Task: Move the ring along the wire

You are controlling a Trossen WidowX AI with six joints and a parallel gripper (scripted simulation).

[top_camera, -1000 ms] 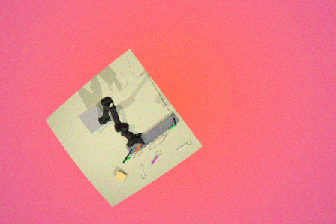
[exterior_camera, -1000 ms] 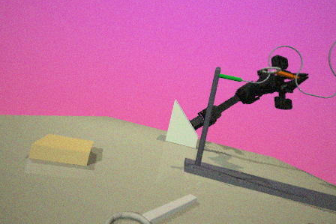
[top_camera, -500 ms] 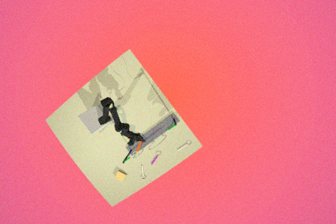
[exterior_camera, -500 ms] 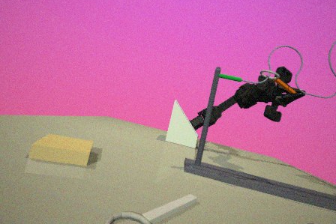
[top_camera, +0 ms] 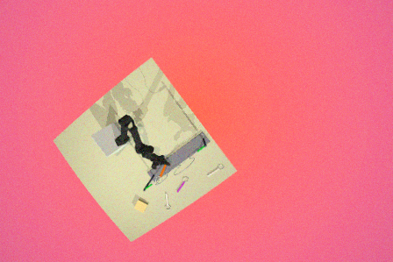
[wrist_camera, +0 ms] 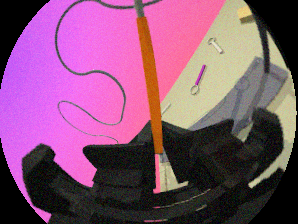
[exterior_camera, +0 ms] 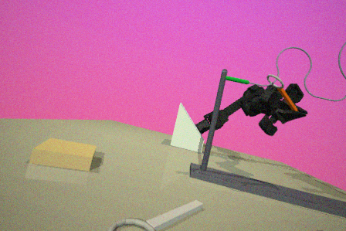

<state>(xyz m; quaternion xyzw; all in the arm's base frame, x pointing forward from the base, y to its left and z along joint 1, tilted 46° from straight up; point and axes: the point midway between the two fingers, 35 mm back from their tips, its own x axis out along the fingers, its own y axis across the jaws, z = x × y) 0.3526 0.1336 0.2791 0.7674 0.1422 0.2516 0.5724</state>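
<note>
My gripper [exterior_camera: 290, 107] is shut on the orange handle [exterior_camera: 287, 99] of the ring [exterior_camera: 275, 80]. The ring sits around the thin grey wire [exterior_camera: 309, 76] just past the green part [exterior_camera: 236, 80] next to the near post [exterior_camera: 213, 120]; I cannot tell whether ring and wire touch. From above, the handle [top_camera: 162, 169] lies near the base's left end; the far green part [top_camera: 201, 148] is at the other end.
A grey base plate [exterior_camera: 266, 189] carries the posts. A yellow block [exterior_camera: 63, 154], a white wedge [exterior_camera: 186, 130] and a loose white-handled ring [exterior_camera: 162, 219] lie on the table. From above, a purple-handled ring [top_camera: 182, 184] and two white-handled rings [top_camera: 215, 170] lie nearby.
</note>
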